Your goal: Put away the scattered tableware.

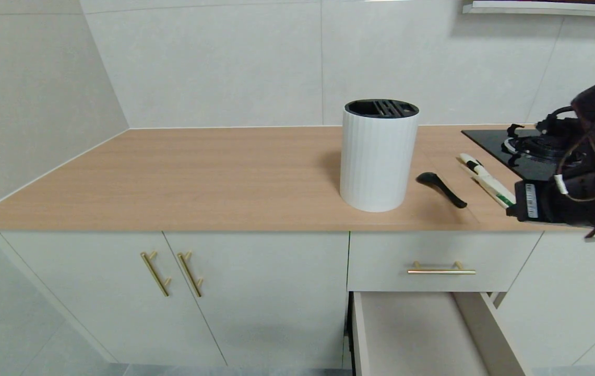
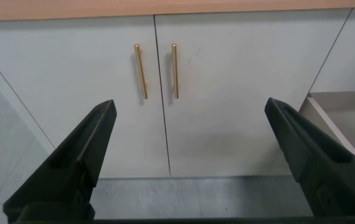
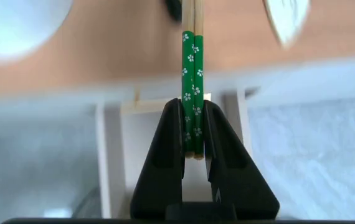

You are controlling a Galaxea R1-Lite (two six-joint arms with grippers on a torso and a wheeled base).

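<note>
Clamped on a pair of slim wooden chopsticks (image 3: 193, 62) with glossy green, white-flowered ends: right fingers (image 3: 165, 155), matte black. Held out over the front edge of the smooth wood-grain tabletop (image 1: 198, 177), near the black spoon (image 1: 441, 189) and ribbed white cylindrical holder (image 1: 377, 162). Spread wide, left fingers (image 2: 84, 149), low before white cabinet doors (image 2: 227, 112)

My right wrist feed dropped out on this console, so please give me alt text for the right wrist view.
The right gripper, its fingers shut, holds a pair of green chopsticks with small white flowers, clamped side by side between them. Beyond them, blurred, is the edge of the wooden countertop.
</note>
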